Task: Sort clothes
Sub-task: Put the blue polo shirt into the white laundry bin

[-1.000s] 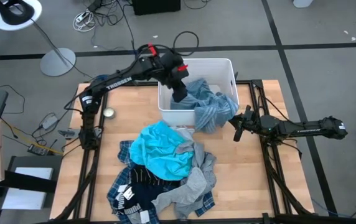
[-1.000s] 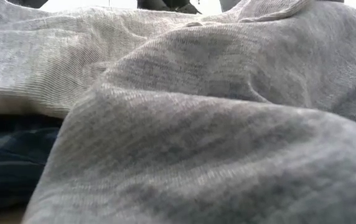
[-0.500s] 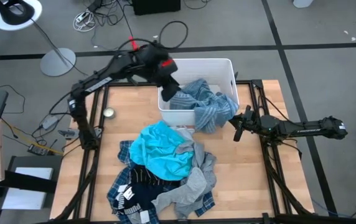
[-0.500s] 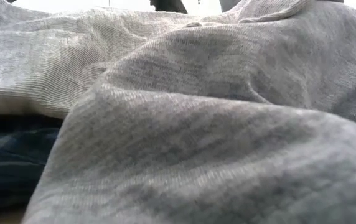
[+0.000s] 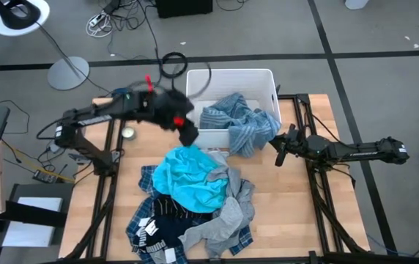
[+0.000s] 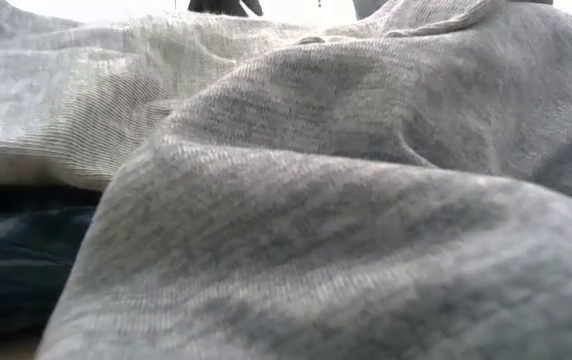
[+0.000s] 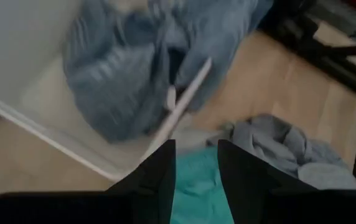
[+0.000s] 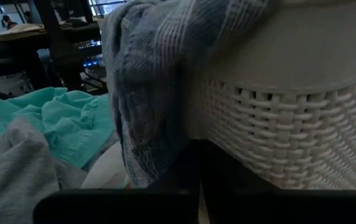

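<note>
A blue-grey striped garment [image 5: 239,125] lies in the white bin [image 5: 231,73], with one part hanging over the bin's near wall [image 8: 147,93]. The other clothes lie heaped on the table: turquoise [image 5: 191,176], grey [image 5: 228,213], navy with white lettering [image 5: 158,231] and plaid [image 5: 140,216]. My left gripper [image 5: 188,136] hovers open and empty by the bin's near left corner, over the turquoise garment's far edge [image 7: 196,186]. My right gripper [image 5: 277,158] stands shut and level, just right of the hanging striped cloth. The grey garment [image 6: 316,200] fills the low view. My right gripper [image 8: 193,162] points level at the bin's near wall from the table's right, right beside the hanging striped cloth. Whether its shut fingers touch that cloth, I cannot tell.
A small round tin [image 5: 128,133] sits on the table's left part, near the left arm. The bin's woven wall [image 8: 290,143] stands close in front of my right gripper. Bare wood [image 5: 297,213] shows right of the heap.
My left gripper has come out from above the bin, going toward the table's left and near edge, and has rolled. It now hovers over the turquoise garment's far edge. The striped garment stays in the bin.
</note>
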Controlling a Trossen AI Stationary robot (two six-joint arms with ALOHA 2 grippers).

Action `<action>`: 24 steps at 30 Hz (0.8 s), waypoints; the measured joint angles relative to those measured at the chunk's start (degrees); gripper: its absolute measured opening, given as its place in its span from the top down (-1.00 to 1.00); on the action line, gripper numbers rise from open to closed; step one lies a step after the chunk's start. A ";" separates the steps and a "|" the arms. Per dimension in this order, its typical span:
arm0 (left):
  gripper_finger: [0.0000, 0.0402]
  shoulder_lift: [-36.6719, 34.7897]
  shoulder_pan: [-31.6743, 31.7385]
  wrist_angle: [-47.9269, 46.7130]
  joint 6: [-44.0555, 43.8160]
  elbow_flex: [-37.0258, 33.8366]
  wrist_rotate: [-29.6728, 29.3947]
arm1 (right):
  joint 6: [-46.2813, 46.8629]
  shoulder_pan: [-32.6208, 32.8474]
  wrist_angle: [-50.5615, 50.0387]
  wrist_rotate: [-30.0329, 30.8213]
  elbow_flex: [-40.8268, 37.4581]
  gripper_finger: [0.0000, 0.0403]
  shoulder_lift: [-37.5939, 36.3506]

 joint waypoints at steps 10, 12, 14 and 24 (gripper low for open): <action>0.38 -2.77 -10.88 9.44 -12.79 -16.05 -6.18 | -0.97 0.00 -4.85 -12.14 6.56 0.93 -0.01; 0.38 -2.85 -12.54 10.20 -14.08 -17.64 -7.54 | -1.43 0.02 -11.36 -15.04 9.29 0.93 -0.01; 0.38 -3.18 -14.10 9.75 -14.76 -19.18 -8.57 | -1.34 0.02 -19.74 -16.53 11.95 0.93 0.79; 0.55 -11.95 -19.50 15.01 -16.12 -32.85 -11.50 | 4.31 3.59 -27.20 -19.60 18.44 0.93 13.26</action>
